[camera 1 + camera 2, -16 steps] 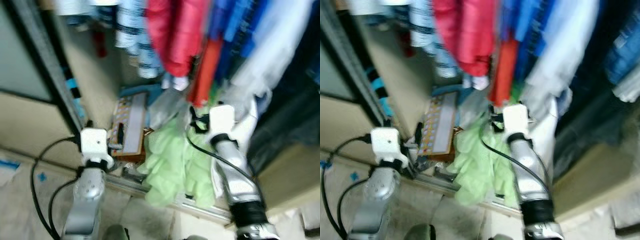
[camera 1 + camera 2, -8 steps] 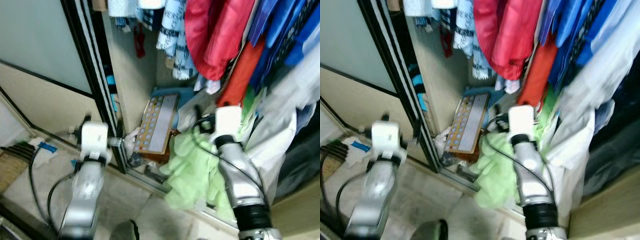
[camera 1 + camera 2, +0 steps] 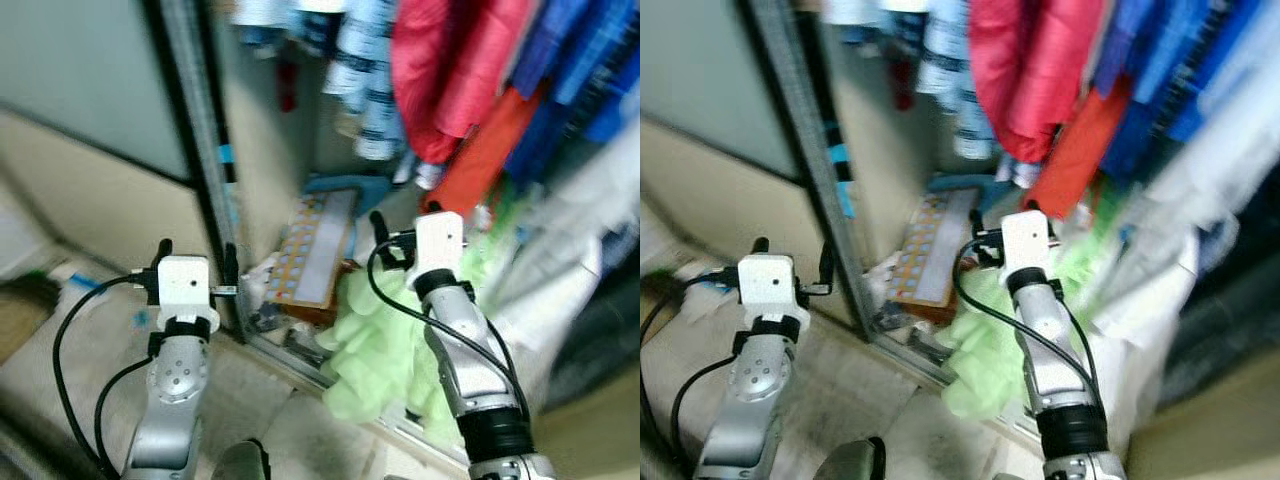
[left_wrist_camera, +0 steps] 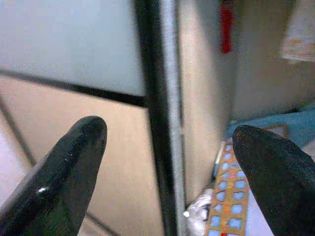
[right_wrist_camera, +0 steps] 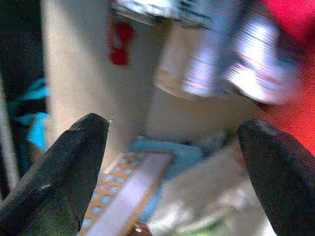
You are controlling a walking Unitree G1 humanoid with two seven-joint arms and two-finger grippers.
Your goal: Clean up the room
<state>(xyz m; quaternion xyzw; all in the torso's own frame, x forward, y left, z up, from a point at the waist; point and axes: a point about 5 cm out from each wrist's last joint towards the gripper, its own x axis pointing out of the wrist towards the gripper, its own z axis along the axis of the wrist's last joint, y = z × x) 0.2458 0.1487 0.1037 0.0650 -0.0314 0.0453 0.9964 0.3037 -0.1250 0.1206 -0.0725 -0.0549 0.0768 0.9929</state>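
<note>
An open wardrobe stands before me, its dark sliding door edge (image 3: 203,190) upright at the left. My left gripper (image 3: 196,256) is open and level with that edge, which shows between its fingertips (image 4: 74,162) in the left wrist view. My right gripper (image 3: 404,216) is open too, raised in front of the wardrobe floor above a heap of light green cloth (image 3: 385,350). A flat board with coloured squares (image 3: 322,248) leans at the bottom of the wardrobe behind the heap. It also appears between the right gripper's fingers as the board (image 5: 123,189).
Red clothes (image 3: 450,70), blue clothes (image 3: 575,60) and patterned white-blue clothes (image 3: 370,70) hang close above. A pale garment (image 3: 560,250) hangs at the right. The door's pale panel (image 3: 90,90) is at the left, and its floor track (image 3: 290,355) crosses below.
The camera has swung and the picture is blurred. Relative to the wardrobe, my left gripper has shifted left, from in front of the board to the door edge. Both grippers stay open.
</note>
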